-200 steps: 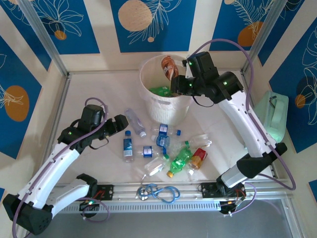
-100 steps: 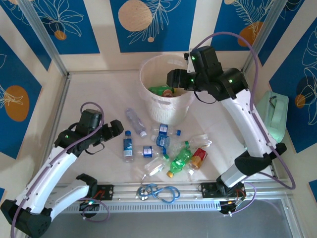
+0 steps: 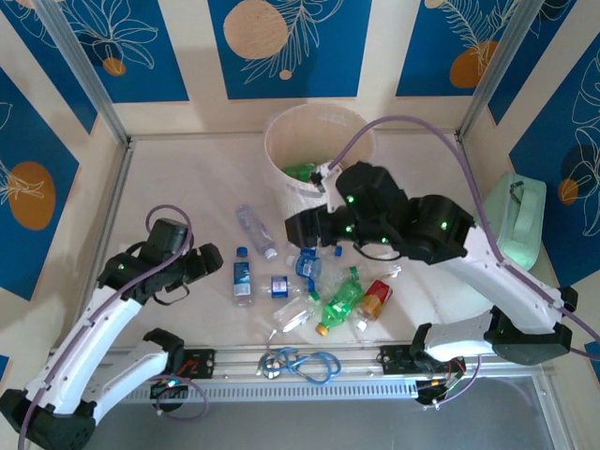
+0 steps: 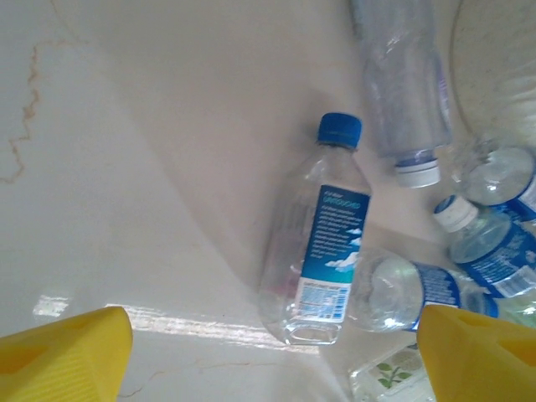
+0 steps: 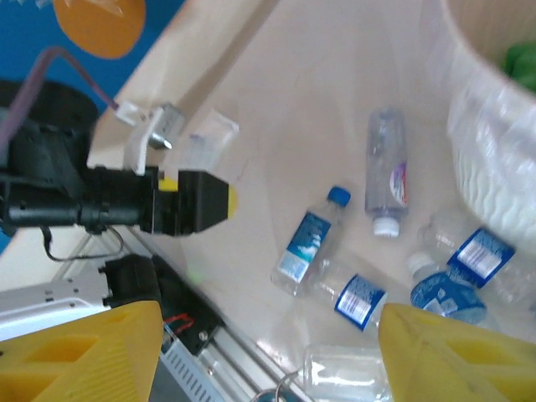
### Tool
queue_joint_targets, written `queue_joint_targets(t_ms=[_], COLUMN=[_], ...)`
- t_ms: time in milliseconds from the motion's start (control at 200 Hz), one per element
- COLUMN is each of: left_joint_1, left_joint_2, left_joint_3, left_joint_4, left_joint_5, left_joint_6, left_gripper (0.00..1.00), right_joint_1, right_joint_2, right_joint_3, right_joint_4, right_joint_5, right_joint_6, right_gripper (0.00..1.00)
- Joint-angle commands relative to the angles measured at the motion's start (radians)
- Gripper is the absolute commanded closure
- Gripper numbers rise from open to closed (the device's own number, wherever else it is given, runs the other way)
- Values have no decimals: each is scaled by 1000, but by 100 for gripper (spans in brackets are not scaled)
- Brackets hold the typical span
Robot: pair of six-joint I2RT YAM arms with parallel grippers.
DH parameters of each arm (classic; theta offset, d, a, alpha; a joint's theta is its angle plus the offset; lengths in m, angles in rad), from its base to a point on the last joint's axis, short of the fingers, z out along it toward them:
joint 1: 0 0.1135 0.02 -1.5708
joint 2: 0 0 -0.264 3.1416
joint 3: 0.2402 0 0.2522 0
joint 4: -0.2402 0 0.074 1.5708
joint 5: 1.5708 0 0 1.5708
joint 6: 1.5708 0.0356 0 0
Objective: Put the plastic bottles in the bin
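the plastic bottles (image 3: 319,281) lie scattered on the desk (image 3: 178,178), in a loose heap just near of the bin (image 3: 281,141) and around the middle of the desk. at the left of the heap a blue-capped clear bottle (image 3: 242,275) lies on its side, apart from the rest, cap pointing far; a longer clear bottle (image 3: 256,231) lies aslant just beyond it. toward the right of the heap a green bottle (image 3: 343,298) and a red bottle (image 3: 376,300) lie side by side, with clear blue-labelled ones crowded around them. the bin stands at the far middle of the desk, and another green bottle (image 3: 300,172) lies inside it.

the left claw (image 3: 214,261) hangs just left of the blue-capped clear bottle, released and grasping nothing; from the left wrist its yellow fingers (image 4: 67,352) stand wide apart above that bottle's (image 4: 318,251) base end. the right claw (image 3: 300,228) hangs over the far side of the heap, between the bin and the bottles, also released and empty, its yellow fingers (image 5: 75,352) spread wide.

a blue cable loop (image 3: 305,361) lies at the near edge of the desk, and a mint-green case (image 3: 520,220) sits at the far right.
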Motion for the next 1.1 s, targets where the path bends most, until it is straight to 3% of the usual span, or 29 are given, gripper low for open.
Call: queue_joint_targets(t_ms=[0,200,770,1090], left_joint_1=[9,-25,-183,-194], left_joint_2=[34,118,449,573], left_joint_3=[-44,-100,-60,-89], left_joint_4=[11,127,314,401], left_joint_5=[39,83,-56,-39], left_joint_6=[-27,-78,31,28], left_gripper=[13,14,11,13], right_joint_1=[41,81,66,62], right_joint_2=[-28,-24,27,32], right_joint_3=[-101,-201,-266,-278], right_joint_4=[53,67,143,152], right_joint_5=[34,32,-26,-41], right_joint_6=[81,144,184,199], right_gripper=[32,33,34,34])
